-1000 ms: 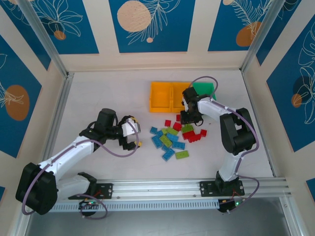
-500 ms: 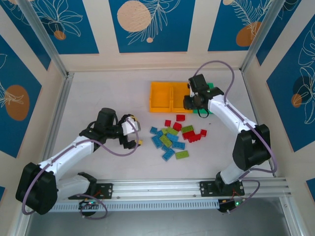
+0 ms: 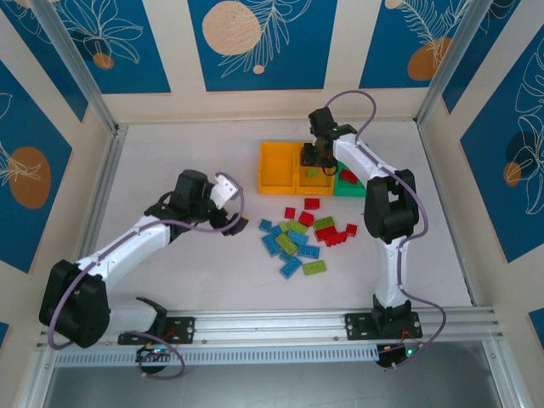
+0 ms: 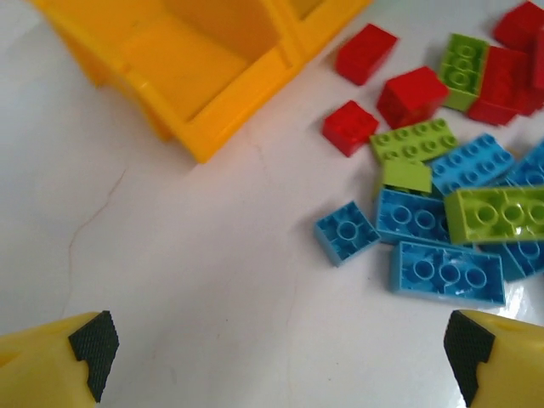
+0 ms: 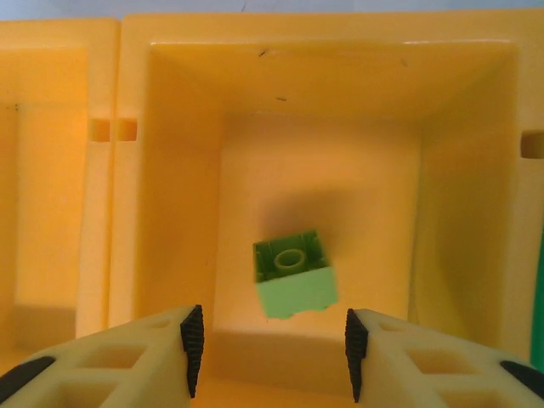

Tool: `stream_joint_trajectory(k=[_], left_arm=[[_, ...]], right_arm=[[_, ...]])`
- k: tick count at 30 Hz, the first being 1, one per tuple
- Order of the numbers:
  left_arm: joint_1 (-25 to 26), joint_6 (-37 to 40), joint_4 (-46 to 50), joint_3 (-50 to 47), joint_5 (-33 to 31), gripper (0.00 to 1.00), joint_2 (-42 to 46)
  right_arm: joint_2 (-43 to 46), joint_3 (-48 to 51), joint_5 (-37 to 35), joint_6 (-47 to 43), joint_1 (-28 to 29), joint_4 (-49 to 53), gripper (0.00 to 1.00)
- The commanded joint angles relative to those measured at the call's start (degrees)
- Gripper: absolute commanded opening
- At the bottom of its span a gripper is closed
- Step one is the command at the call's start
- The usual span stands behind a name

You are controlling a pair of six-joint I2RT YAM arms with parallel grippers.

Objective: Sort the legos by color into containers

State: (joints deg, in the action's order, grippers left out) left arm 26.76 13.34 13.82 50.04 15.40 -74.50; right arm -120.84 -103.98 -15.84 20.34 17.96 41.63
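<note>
The legos, blue, lime green and red, lie scattered in front of the containers, a row of two orange bins and a green one. My right gripper hovers over the middle orange bin with its jaws open. A lime green brick sits loose inside that bin, upside down, between and beyond the fingertips. My left gripper stands open just left of the pile, over bare table. A small blue brick is the nearest one to it.
A red brick lies in the green bin. The left orange bin looks bare inside. Walls with blue floral panels and aluminium posts enclose the table; open surface lies left of the pile and in front of it.
My right gripper rose from the pile to the middle orange bin, then opened and let the lime green brick go. My left gripper shifted slightly toward the back of the table.
</note>
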Motion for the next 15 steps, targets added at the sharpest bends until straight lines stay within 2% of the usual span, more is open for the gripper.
stream_joint_trajectory(k=[1, 5, 8, 10, 12, 15], left_arm=[[0.1, -11.9, 12.5, 9.6, -4.8, 0.96, -4.2], [1.2, -25.8, 17.4, 15.9, -3.5, 0.78, -10.6], [5.4, -35.4, 17.5, 18.2, -4.1, 0.75, -14.4], [9.1, -41.7, 17.6, 20.1, -7.6, 0.71, -17.3], [10.9, -45.7, 19.3, 23.1, -9.6, 0.65, -21.6], [12.2, -48.0, 20.9, 27.0, -10.5, 0.63, -27.5]], right_arm=[[5.6, -3.3, 2.0, 1.0, -0.3, 3.2, 0.53], [14.3, -0.5, 3.5, 2.4, -1.0, 6.9, 0.53], [23.5, 5.1, 6.9, 4.3, -1.6, 9.2, 0.58], [30.4, 10.1, 8.6, 5.8, -1.6, 9.9, 0.63], [36.0, 15.0, 11.0, 7.3, -1.7, 10.2, 0.68], [43.0, 20.4, 13.7, 8.9, -1.8, 11.4, 0.74]])
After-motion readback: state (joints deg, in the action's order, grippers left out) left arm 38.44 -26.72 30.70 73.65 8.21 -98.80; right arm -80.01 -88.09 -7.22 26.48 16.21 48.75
